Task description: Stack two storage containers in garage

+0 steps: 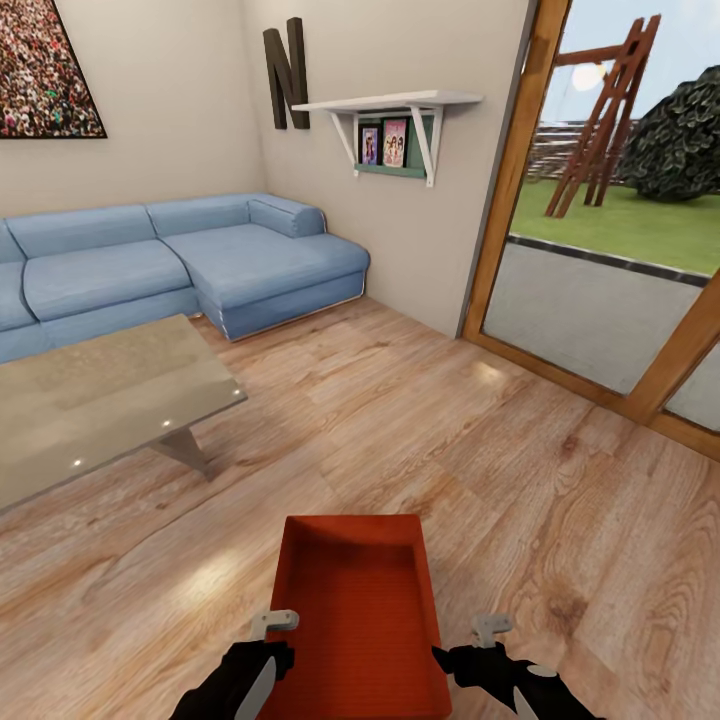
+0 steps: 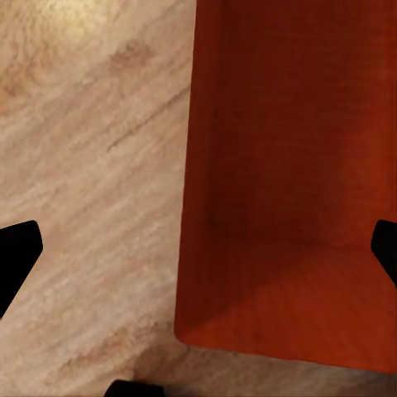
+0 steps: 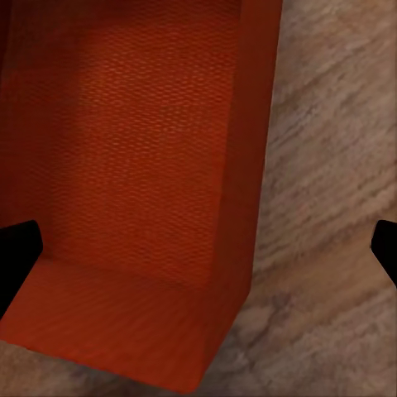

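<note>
Head view: one bin sits on the wood floor between both grippers. Left gripper and right gripper are spread wide, each straddling one side wall without touching.

One orange-red storage container sits at the lower centre of the head view, with two grippers, the left gripper and the right gripper, one at each lower side of it. One blue corner sofa fills the left middle, one glass coffee table lies below it. Upper centre: one white wall shelf, two framed pictures under it, one letter N. Upper left: one wall picture
</note>
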Motion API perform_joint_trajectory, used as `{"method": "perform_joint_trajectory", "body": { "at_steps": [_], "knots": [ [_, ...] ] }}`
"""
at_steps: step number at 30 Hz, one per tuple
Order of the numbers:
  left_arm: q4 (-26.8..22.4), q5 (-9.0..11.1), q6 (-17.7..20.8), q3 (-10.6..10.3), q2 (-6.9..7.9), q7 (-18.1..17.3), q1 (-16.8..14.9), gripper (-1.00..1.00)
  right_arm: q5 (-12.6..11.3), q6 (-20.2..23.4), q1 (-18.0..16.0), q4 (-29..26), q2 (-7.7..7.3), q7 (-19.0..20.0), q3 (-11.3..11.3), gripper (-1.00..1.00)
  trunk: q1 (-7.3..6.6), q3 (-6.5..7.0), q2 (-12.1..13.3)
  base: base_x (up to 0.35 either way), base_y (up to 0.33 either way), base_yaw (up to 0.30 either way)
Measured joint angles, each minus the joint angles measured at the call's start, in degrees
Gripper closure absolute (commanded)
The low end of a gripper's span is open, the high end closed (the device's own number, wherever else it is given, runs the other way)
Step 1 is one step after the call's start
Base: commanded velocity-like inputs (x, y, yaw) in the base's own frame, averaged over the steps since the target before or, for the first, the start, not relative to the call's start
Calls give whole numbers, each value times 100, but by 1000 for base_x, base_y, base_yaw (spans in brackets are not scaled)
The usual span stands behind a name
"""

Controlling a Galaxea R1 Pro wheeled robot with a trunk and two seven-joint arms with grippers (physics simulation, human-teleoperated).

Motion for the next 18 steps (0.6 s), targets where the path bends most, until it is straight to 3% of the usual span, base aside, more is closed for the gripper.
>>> {"method": "perform_joint_trajectory", "body": {
  "at_steps": [18],
  "knots": [
    [1,2,0,0,-18,-3,0,-100,-13,17,0,9,32,27,24,-100,0,0,0,0,0,0]
  ]
}}
